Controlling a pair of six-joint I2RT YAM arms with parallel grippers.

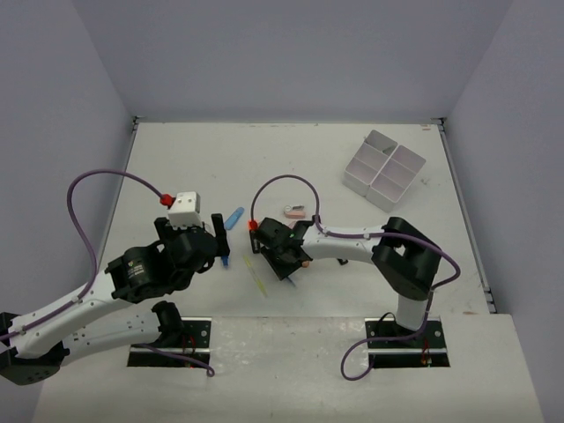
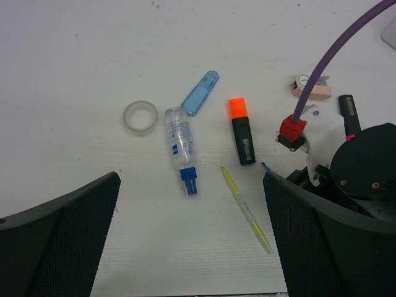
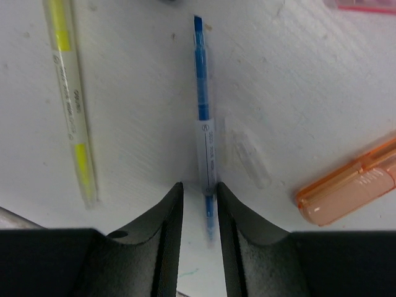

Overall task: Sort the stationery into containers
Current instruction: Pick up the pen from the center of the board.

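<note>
From above, the white four-compartment tray (image 1: pixel 385 169) sits at the far right of the bench (image 1: pixel 176 159), well apart from the stationery lying loose between the arms. The left gripper (image 1: pixel 220 240) hangs near a blue cap (image 1: pixel 234 218). The right gripper (image 1: pixel 288 264) is low beside a yellow pen (image 1: pixel 258 275), with a pink device (image 1: pixel 295 211) just beyond it.

In the left wrist view, the jaws are spread wide, released and holding nothing. Beyond them lie a clear tape roll (image 2: pixel 140 117), a clear tube with a blue tip (image 2: pixel 181 148) and an orange-capped black highlighter (image 2: pixel 241 131).

In the right wrist view, the jaws stand narrowly parted astride the near end of a thin blue pen (image 3: pixel 204 124), which lies flat. Bare bench shows beside the pen, so they are not clenched on it. An orange translucent piece (image 3: pixel 349 189) lies to the right.
</note>
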